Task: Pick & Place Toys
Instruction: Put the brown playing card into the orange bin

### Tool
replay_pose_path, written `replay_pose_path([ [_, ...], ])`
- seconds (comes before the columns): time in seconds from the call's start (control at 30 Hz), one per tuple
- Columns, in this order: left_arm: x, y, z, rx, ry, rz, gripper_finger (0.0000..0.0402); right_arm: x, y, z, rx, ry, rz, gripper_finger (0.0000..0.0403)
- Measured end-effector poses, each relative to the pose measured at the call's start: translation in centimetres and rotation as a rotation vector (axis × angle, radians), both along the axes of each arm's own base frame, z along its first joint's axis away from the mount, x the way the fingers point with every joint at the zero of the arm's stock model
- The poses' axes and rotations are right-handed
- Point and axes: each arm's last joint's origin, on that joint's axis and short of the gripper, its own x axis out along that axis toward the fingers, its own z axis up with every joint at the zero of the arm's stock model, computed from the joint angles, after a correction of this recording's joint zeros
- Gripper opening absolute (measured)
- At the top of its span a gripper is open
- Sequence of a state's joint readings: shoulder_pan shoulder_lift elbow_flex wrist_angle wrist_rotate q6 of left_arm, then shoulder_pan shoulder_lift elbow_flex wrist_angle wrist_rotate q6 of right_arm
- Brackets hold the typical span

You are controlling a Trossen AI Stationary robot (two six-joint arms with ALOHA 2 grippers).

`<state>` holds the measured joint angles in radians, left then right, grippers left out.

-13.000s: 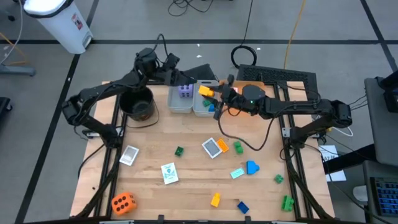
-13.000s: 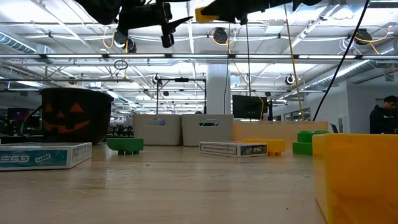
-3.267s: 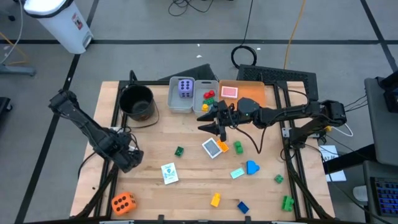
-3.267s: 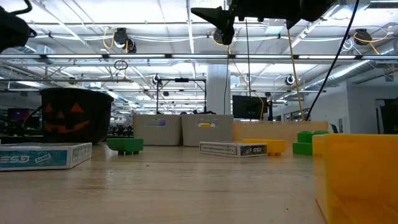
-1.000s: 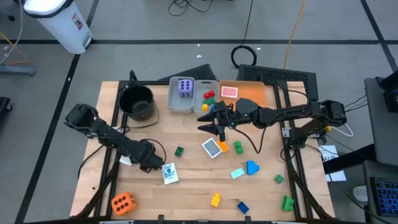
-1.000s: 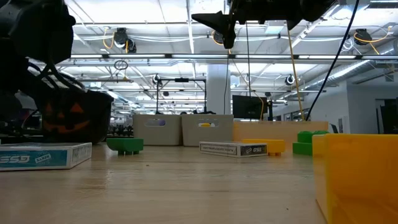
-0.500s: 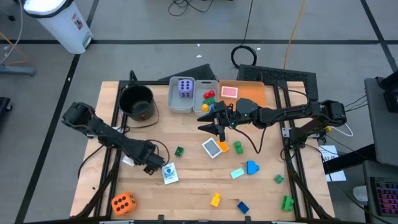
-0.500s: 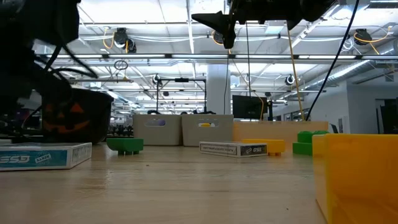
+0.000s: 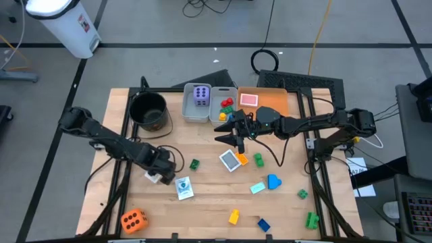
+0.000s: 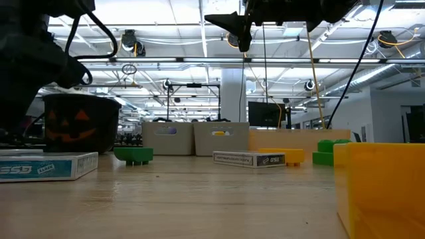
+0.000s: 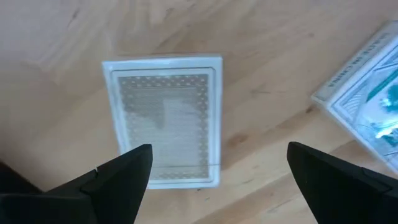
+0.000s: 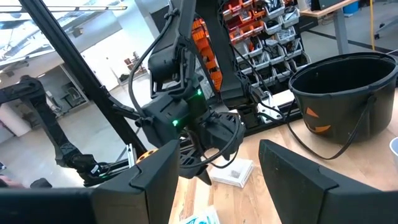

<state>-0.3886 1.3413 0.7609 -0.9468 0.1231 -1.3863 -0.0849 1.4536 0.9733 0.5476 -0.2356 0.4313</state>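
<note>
Now we've got the left gripper point(image 9: 160, 177) spread wide right over the grey picture card point(image 11: 165, 118) on the table, prob. to straddle it, while the right gripper point(image 9: 233, 137), half-open w/ nothing held, waits above the table's middle.

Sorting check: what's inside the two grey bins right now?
Left bin holds the purple die. Right bin shows red and green bricks; the right gripper covers its near end.
</note>
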Motion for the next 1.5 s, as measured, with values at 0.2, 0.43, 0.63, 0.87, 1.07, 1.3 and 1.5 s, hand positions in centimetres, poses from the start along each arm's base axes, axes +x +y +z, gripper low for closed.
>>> replay_pose_path([
  [0.2, -0.4, 0.6, 0.0, 0.094, 0.030, 0.011, 0.0379, 0.0, 0.0, 0.0, 0.001, 0.000, -0.001, 0.0210],
  [0.43, -0.6, 0.9, 0.0, 0.154, 0.037, -0.020, 0.0379, 0.0, 0.0, 0.0, 0.001, 0.000, -0.001, 0.0210],
  [0.63, -0.7, 0.9, 0.0, 0.161, 0.034, -0.063, 0.0379, 0.0, 0.0, 0.0, 0.002, 0.000, -0.001, 0.0210],
  [0.87, -0.6, 0.9, 0.0, 0.178, 0.027, -0.066, 0.0379, 0.0, 0.0, 0.0, 0.002, 0.000, -0.001, 0.0210],
  [1.07, -0.6, 1.0, 0.0, 0.183, 0.025, -0.060, 0.0379, 0.0, 0.0, 0.0, 0.002, 0.000, -0.001, 0.0210],
  [1.3, -0.6, 0.9, 0.0, 0.173, 0.020, -0.064, 0.0379, 0.0, 0.0, 0.0, 0.002, 0.000, -0.002, 0.0210],
  [1.5, -1.0, 0.9, -1.8, 0.093, 0.016, -0.040, 0.0379, 0.0, 0.0, 0.0, 0.002, 0.001, 0.000, 0.0210],
])
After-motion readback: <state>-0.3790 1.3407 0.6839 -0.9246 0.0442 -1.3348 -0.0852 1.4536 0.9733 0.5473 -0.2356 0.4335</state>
